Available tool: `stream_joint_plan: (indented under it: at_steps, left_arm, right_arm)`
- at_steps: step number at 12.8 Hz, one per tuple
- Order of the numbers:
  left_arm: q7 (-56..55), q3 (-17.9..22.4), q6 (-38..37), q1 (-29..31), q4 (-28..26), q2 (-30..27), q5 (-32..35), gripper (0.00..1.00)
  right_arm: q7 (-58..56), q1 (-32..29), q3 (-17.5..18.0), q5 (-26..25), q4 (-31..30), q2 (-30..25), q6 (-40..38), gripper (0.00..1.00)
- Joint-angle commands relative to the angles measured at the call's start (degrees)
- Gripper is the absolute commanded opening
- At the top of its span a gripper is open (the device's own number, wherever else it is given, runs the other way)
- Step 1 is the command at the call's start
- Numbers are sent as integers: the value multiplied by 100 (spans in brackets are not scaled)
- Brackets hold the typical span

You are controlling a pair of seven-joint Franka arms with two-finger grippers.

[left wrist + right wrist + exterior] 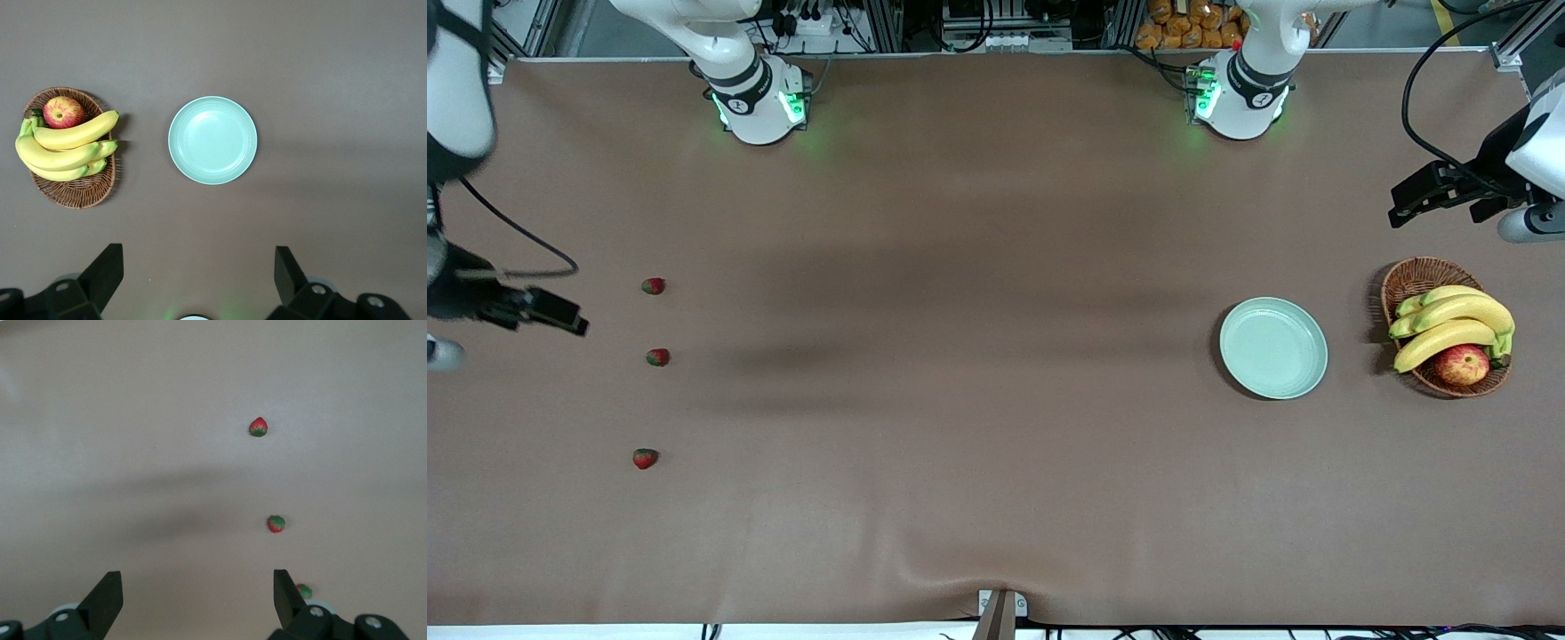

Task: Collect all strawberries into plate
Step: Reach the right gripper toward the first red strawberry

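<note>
Three strawberries lie in a row at the right arm's end of the table: one (653, 285) farthest from the front camera, one (657, 356) in the middle, one (645, 458) nearest. The right wrist view shows them too: one strawberry (259, 427), a second (276, 523), and a third (304, 590) partly hidden by a finger. My right gripper (569, 318) (198, 587) hangs open beside that row, holding nothing. The mint-green plate (1273, 348) (212, 140) sits bare toward the left arm's end. My left gripper (1436, 206) (199, 267) hovers open over the table near the plate and basket.
A brown wicker basket (1414, 277) (80, 193) stands beside the plate at the left arm's end, holding bananas (1449, 324) (67, 143) and a red-yellow apple (1462, 364) (63, 111). Brown cloth covers the table (960, 356). A small bracket (1000, 609) sits at the front edge.
</note>
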Motion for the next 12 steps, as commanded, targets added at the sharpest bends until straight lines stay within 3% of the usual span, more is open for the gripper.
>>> stream_joint_plan:
  at_steps: [1, 4, 8, 12]
  left_arm:
    - [-80, -30, -116, -31, 47, -17, 146, 100]
    - [-89, -144, -116, -31, 38, -17, 137, 100]
    - [-449, -311, -116, -22, 38, 18, 137, 100]
    - [-467, -356, -81, -49, 81, 97, 119, 100]
  right_arm:
    - [-35, -123, 26, 55, 48, 564, 583, 100]
    - [-61, -220, 26, 29, 66, 1153, 1559, 100]
    - [-912, -519, 44, 99, 83, 1997, 2807, 100]
    - [-940, -484, 52, 99, 356, 2640, 3422, 100]
